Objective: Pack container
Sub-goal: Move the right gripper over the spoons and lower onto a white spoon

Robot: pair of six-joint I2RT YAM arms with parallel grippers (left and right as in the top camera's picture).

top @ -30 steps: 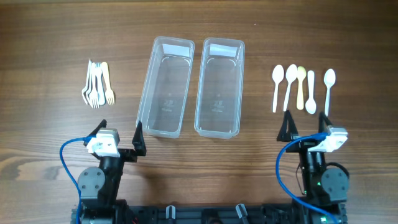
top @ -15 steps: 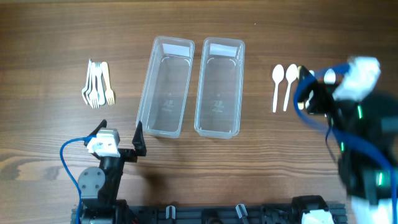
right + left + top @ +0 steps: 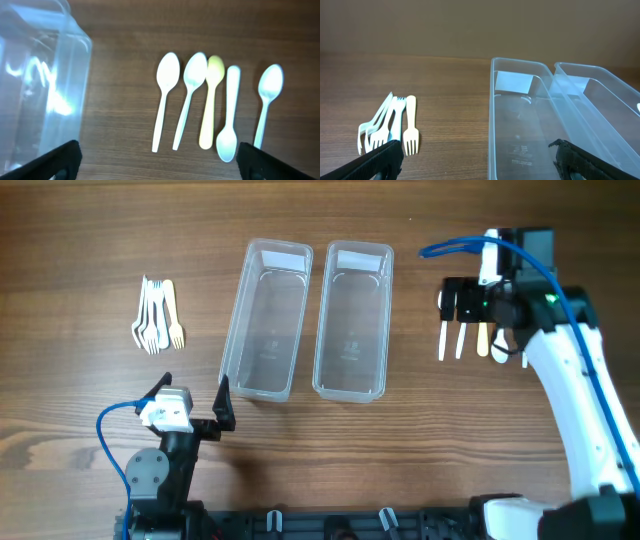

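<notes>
Top-down view of a wooden desk [image 3: 80, 240] with two robot arms. Two clear plastic containers stand side by side at the centre, long sides nearly touching, both empty: the left container [image 3: 262, 330] sits slightly angled, the right container [image 3: 352, 320] straighter.

To the left of them, well apart, lies a small bundle of white forks [image 3: 155, 315] with one cream fork at its right edge, prongs towards the robot.

The left claw [image 3: 193, 393] hovers near the front edge of the desk, just before the left container. Its two black fingers are spread wide with nothing between them. Its wrist camera looks along both containers, the forks [image 3: 410, 137] off to the left.

The right arm reaches out over the desk's right side. The right claw [image 3: 462, 302] hangs above a row of five spoons – four white, one cream – partly hiding them from overhead. Its wrist view shows the spoons [image 3: 196, 75] lying parallel, one white spoon reversed, and the right container [image 3: 40, 85] at left. Its fingers are also wide apart and empty – no spoon is touched.
</notes>
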